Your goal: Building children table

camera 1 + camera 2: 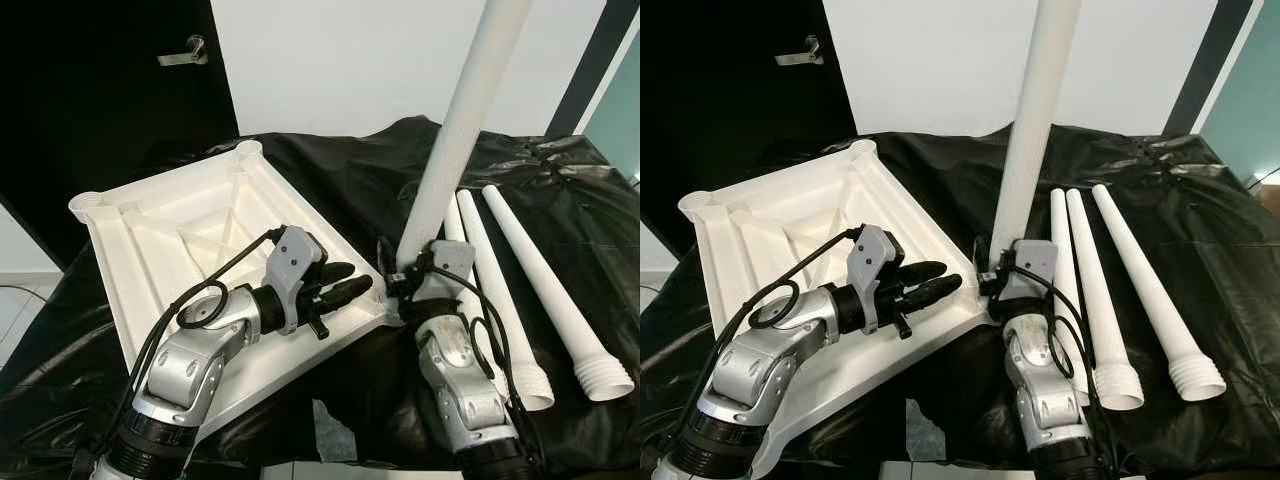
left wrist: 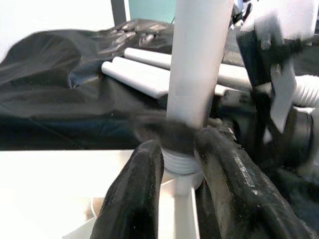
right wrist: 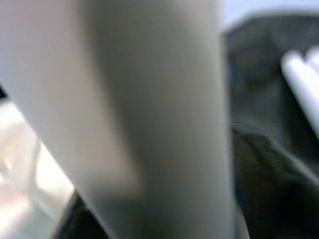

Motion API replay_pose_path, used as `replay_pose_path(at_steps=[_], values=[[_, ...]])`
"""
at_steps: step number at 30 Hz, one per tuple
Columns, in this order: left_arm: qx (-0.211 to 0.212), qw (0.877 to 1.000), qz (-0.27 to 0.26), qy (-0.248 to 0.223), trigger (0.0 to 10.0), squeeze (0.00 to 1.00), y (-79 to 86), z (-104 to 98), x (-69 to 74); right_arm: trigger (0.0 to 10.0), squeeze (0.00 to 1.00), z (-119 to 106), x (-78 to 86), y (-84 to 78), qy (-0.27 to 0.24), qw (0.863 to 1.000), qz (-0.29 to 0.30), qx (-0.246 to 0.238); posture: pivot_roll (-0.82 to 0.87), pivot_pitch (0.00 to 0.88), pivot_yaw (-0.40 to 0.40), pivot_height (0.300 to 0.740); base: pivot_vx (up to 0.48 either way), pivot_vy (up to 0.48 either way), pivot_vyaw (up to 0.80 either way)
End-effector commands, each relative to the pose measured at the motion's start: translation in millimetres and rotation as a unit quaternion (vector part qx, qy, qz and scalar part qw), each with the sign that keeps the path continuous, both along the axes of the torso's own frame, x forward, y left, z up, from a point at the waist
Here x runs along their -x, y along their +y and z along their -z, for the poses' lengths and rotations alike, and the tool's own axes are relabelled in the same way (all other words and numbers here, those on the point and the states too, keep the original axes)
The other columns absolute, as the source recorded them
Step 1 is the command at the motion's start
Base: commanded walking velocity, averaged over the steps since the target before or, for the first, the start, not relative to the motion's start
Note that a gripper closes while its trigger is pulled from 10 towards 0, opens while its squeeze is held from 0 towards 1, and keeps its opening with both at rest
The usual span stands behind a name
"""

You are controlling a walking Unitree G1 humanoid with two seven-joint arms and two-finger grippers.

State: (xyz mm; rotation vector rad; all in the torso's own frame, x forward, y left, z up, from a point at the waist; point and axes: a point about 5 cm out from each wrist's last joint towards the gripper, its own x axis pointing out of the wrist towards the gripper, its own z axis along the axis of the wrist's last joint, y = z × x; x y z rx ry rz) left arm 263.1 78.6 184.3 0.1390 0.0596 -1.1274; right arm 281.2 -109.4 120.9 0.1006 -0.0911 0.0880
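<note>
**Left eye view: one leg stands upright at the tabletop's near corner**

Left eye view shows a white tabletop (image 1: 170,250) lying upside down, ribs upward, on a black sheet (image 1: 340,170). A white leg (image 1: 462,120) stands upright at the tabletop's near right corner, its threaded end at the corner socket. The right gripper (image 1: 405,275) is at the base of this leg, close against it; whether its fingers are clamped on the leg cannot be told. The left gripper (image 1: 340,283) reaches over the tabletop's near right edge toward the same corner, its two black fingers (image 2: 134,199) slightly apart and stopping short of the leg. Three more legs (image 1: 545,290) lie side by side on the sheet to the right, threaded ends toward the near side. A dark door (image 1: 100,110) with a lever handle stands far left.
</note>
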Motion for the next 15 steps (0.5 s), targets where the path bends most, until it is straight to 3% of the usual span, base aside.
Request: replay_pose_path(at_steps=[1,11,12,13,14,15], values=[[-0.006,1.000,-0.023,-0.011,10.0,0.00,-0.8,0,-0.2,10.0,1.00,2,-0.2,-3.2,0.005,1.000,-0.002,-0.004,0.00,0.000,0.016,0.740,0.000,0.000,0.00],[-0.033,0.999,-0.037,-0.013,10.0,0.00,3.8,11,2.1,10.0,1.00,-10,-8.0,-24.6,-0.029,0.995,-0.088,0.039,0.00,0.000,0.010,0.740,0.000,0.000,0.00],[-0.035,0.998,-0.040,-0.013,10.0,0.00,5.9,12,2.2,10.0,0.84,-12,-8.8,-25.5,-0.035,0.993,-0.104,0.040,0.00,0.000,0.009,0.740,0.000,0.000,0.00],[-0.039,0.998,-0.043,-0.013,10.0,0.00,8.1,13,2.5,10.0,0.42,-14,-9.9,-26.1,-0.037,0.991,-0.120,0.040,0.00,0.000,0.008,0.740,0.000,0.000,0.00],[-0.039,0.998,-0.043,-0.013,10.0,0.00,8.1,13,2.5,10.0,0.42,-14,-9.9,-26.1,-0.037,0.991,-0.120,0.040,0.00,0.000,0.008,0.740,0.000,0.000,0.00],[-0.043,0.998,-0.044,-0.015,10.0,0.00,9.7,14,2.8,10.0,0.05,-15,-10.6,-26.7,-0.039,0.990,-0.132,0.043,0.00,0.000,0.008,0.740,0.000,0.000,0.00]])
